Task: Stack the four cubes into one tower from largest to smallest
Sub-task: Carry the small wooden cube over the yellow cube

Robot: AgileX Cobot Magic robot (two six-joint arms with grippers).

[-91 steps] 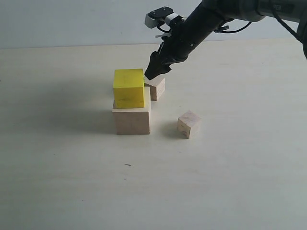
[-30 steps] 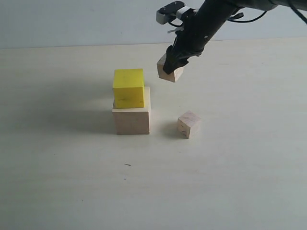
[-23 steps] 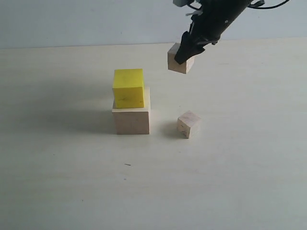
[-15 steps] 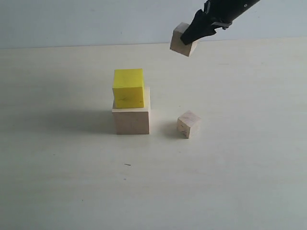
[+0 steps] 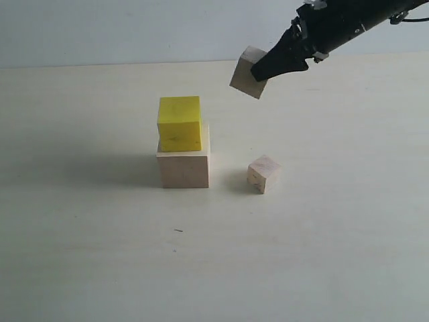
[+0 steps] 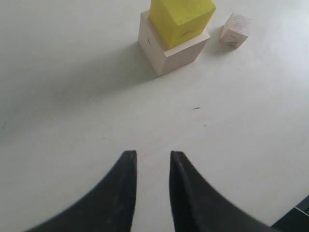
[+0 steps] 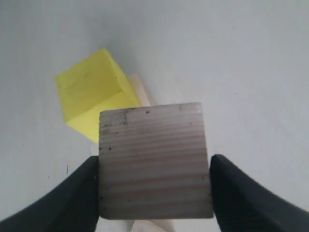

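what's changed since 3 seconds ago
The right hand took hold of the small wood cube that sat behind the yellow cube and lifted it off the table, up and rightward in the exterior view. The yellow cube on the large wood cube and the other small cube stayed put.

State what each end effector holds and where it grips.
Right end effector: small pale wood cube, clamped on two opposite faces, in midair. Left end effector: nothing.

The pale table (image 5: 100, 235) carries two things directly. The large cube (image 5: 184, 170) stands near the middle. A small cube (image 5: 263, 174) sits near it, not touching, turned askew. A dark speck (image 5: 178, 231) lies in front.
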